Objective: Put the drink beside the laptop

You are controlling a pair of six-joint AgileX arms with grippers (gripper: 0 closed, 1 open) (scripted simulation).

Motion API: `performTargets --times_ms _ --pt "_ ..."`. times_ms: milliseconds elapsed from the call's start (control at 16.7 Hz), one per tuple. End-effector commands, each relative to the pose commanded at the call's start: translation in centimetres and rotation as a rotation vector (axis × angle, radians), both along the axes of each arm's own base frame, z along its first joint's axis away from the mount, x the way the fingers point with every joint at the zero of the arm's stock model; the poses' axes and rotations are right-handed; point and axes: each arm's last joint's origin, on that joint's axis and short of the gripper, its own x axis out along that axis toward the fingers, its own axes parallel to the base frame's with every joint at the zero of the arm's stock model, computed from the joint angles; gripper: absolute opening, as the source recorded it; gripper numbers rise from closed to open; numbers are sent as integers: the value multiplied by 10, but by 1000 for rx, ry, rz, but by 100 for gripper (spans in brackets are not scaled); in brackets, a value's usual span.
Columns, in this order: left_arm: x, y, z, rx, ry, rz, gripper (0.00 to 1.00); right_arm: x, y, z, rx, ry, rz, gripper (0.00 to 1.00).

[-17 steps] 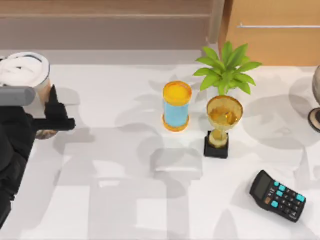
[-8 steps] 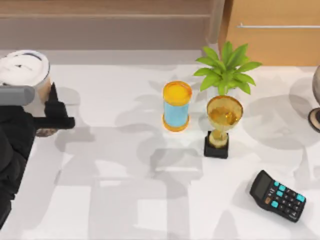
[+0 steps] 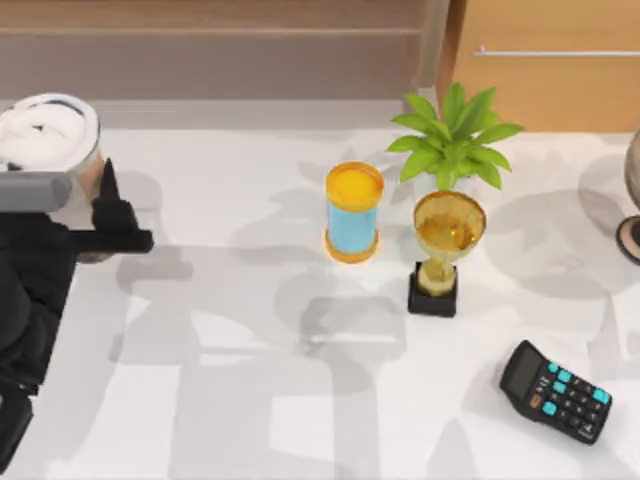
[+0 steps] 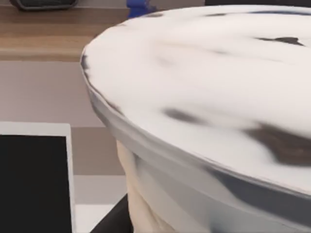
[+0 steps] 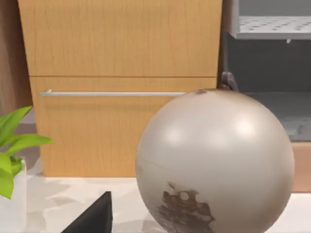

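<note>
The drink (image 3: 45, 135), a clear cup of beige tea under a white lid, is at the far left edge of the table in the top view. My left gripper (image 3: 85, 215) is shut on its body below the lid, with one black finger (image 3: 108, 200) showing on the cup's right side. In the left wrist view the drink (image 4: 204, 97) looms very close. Beyond it stands the laptop (image 4: 31, 184), seen as a black screen with a silver rim. A dark part of my right gripper (image 5: 92, 218) sits low in the right wrist view, near a grey globe (image 5: 214, 160).
A blue cylinder with orange ends (image 3: 353, 213) stands mid-table. A gold trophy (image 3: 445, 250) and a potted plant (image 3: 452, 135) are to its right. A black calculator (image 3: 556, 391) lies front right. The globe (image 3: 632, 180) is at the right edge before a wooden cabinet (image 5: 121, 73).
The drink and my left gripper have shifted slightly toward the far side, the lid sitting a little higher in the top view. Nothing else has moved.
</note>
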Motion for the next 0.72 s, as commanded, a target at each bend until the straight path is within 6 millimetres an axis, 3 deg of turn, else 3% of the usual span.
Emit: performTargets --times_ms 480,720 --pt "-9 3 -24 14 84 3 0 0 0 0 0 0 0 100" --pt "-9 3 -24 14 84 3 0 0 0 0 0 0 0 100"
